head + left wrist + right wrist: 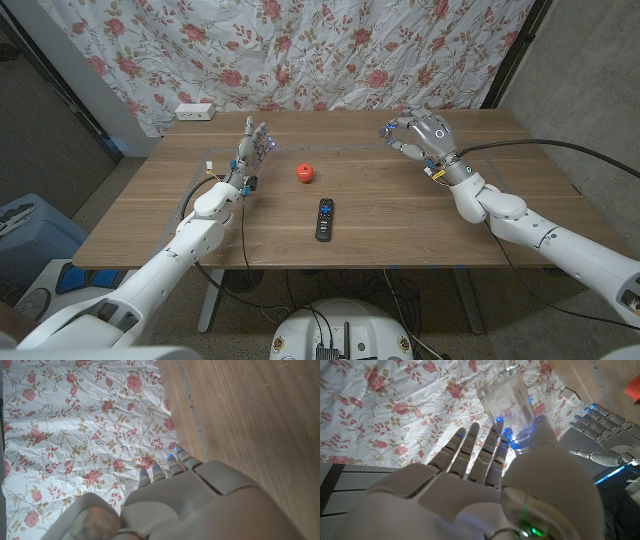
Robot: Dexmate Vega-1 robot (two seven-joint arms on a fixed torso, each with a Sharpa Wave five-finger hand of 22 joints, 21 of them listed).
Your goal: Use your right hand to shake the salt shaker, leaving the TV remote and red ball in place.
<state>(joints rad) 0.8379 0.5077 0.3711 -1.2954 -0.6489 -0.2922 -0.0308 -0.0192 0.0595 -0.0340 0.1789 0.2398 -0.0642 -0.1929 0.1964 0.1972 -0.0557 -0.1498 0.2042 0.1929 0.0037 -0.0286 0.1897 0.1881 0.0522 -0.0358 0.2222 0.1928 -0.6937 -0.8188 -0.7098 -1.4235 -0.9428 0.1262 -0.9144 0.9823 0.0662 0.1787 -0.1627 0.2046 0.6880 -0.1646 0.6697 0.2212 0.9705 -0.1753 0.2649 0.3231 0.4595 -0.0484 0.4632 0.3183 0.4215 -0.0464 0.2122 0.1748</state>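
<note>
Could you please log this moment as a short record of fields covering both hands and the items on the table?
right robot hand: raised over the table's far right, holding the clear salt shaker
left robot hand: holds nothing, fingers apart
red ball: on the table, mid-far
TV remote: lying nearer than the ball
backdrop: floral curtain

The robot's pale grey left hand (200, 505) is held still, fingers (176, 462) extended, between a brown wooden table (250, 415) and a white rose-patterned floral curtain (75, 420).
</note>
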